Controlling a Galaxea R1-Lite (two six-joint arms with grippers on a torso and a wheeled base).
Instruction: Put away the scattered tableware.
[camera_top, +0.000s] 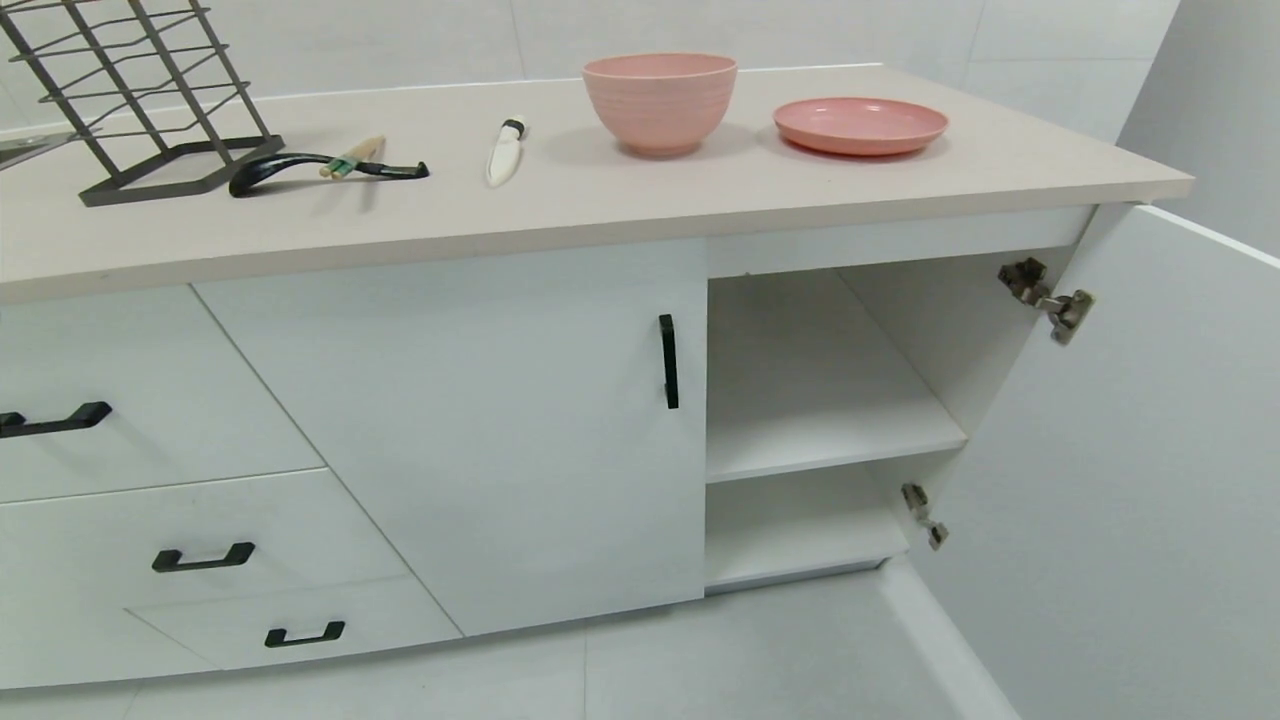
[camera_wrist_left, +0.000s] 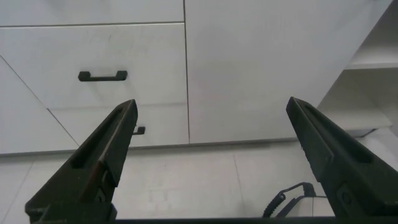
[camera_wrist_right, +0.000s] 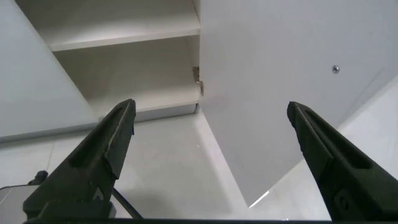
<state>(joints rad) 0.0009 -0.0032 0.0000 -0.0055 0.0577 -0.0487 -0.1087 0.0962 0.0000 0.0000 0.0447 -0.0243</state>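
Head view: pink bowl and pink plate sit near the countertop's back right corner. A black ladle, perhaps chopsticks and a white knife lie nearer its left edge. The left gripper and right gripper both gape wide, empty.

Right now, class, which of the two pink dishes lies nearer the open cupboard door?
The flat pink plate, on the counter above the open door; the deep pink bowl stands farther left.

My head looks down on counter and open cabinet at frame right, both my wrists low near floor, facing it, all sharing shelves.
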